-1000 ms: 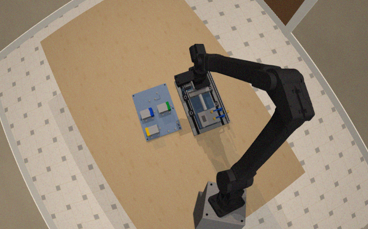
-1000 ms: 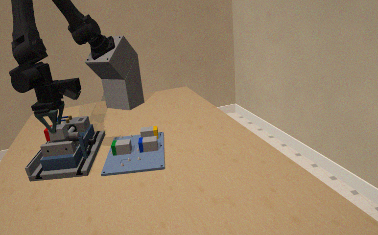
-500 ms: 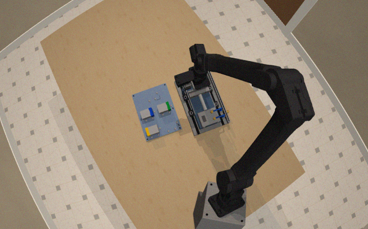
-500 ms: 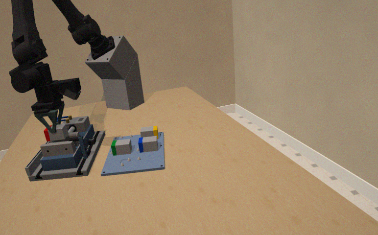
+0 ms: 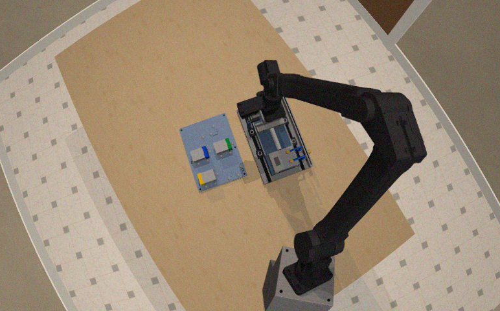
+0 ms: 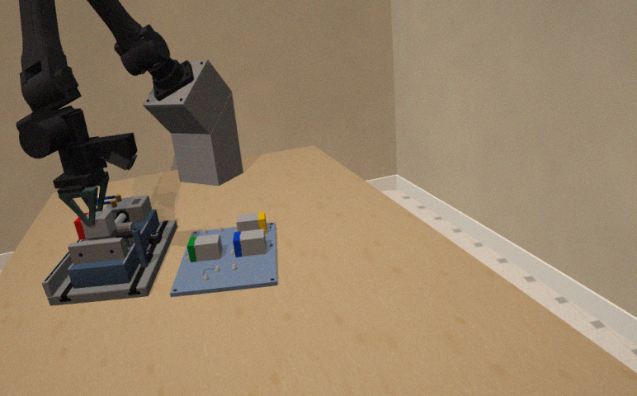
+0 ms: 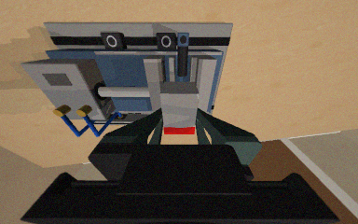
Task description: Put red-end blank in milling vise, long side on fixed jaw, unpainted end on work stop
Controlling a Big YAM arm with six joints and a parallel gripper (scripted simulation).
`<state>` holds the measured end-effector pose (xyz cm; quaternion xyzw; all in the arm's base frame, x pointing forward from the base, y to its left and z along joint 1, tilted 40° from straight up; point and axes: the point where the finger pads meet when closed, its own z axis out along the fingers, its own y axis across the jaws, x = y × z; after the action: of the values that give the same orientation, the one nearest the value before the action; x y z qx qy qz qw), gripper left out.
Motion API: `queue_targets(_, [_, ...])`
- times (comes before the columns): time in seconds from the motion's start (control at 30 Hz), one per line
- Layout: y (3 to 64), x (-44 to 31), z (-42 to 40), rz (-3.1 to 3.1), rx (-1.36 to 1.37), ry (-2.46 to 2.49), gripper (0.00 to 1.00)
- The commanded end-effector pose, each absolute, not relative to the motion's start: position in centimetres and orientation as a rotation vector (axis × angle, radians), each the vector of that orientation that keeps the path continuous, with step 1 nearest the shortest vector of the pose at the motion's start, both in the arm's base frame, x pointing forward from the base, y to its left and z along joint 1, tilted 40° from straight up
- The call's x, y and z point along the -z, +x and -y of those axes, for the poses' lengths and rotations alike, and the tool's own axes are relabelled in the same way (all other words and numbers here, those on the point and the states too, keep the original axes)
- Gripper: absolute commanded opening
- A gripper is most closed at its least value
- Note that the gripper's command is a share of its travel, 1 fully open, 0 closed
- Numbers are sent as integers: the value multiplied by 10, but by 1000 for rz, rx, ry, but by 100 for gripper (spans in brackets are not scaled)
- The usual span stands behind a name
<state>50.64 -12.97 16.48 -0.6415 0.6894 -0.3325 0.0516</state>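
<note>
The gripper (image 6: 94,220) (image 7: 179,113) is shut on the blank with the red end (image 6: 105,226) (image 7: 179,105), gripping its grey long sides. It holds this blank over the gap between the fixed jaw (image 6: 98,252) (image 7: 207,81) and the moving jaw (image 7: 153,79). The red end points away from the work stop (image 7: 182,64), the unpainted end faces it. In the exterior view the blank rises well above the fixed jaw. Its underside and contact with the low bars are hidden. In the top view the arm hides the blank and fingers.
The blue plate (image 5: 192,130) (image 6: 248,280) beside the vise bears the green-ended blank (image 5: 220,147) (image 6: 208,247), the blue-ended blank (image 5: 197,155) (image 6: 252,243) and the yellow-ended blank (image 5: 208,176) (image 6: 248,223), apart from one another. The vise's end block (image 5: 280,161) (image 7: 57,91) carries blue hoses.
</note>
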Motion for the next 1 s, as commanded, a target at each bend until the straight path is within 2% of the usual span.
queue_targets(0.0, [514, -173, 135, -2083, 1040, -1928, 0])
queue_targets(0.97, [523, -170, 139, -2078, 1048, -1922, 0])
